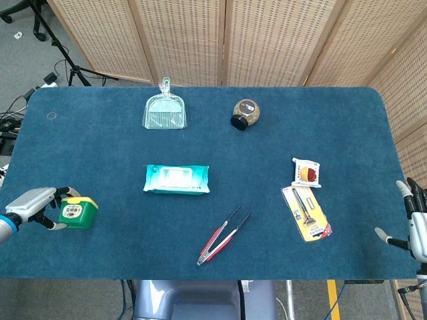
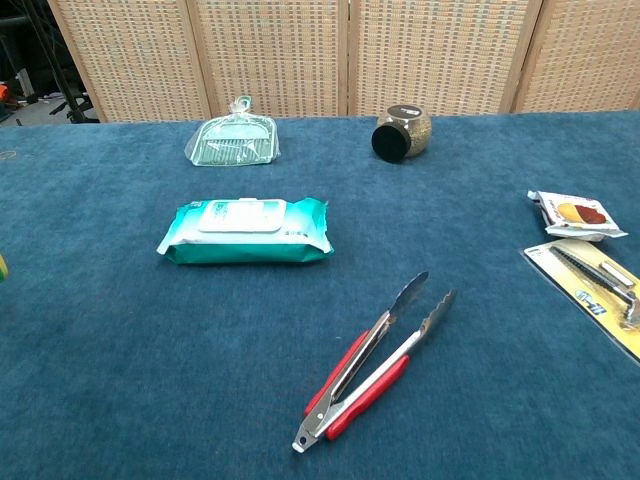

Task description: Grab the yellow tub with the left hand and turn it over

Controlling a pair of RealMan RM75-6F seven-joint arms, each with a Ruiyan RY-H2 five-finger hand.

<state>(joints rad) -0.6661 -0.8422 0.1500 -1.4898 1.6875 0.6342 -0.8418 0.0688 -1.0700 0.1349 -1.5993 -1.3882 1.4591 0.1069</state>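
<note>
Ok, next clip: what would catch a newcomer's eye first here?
Probably the left hand at the table's near-left edge, gripping the yellow tub, which sits tilted with its white label showing. Next, the teal wet-wipes pack mid-table and the red-handled tongs nearer the front. The right hand idles open off the right edge.

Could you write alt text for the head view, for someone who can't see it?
At a blue table's left edge, the robot's left hand grips a tilted yellow tub. A wipes pack, tongs and a jar lie elsewhere.
</note>
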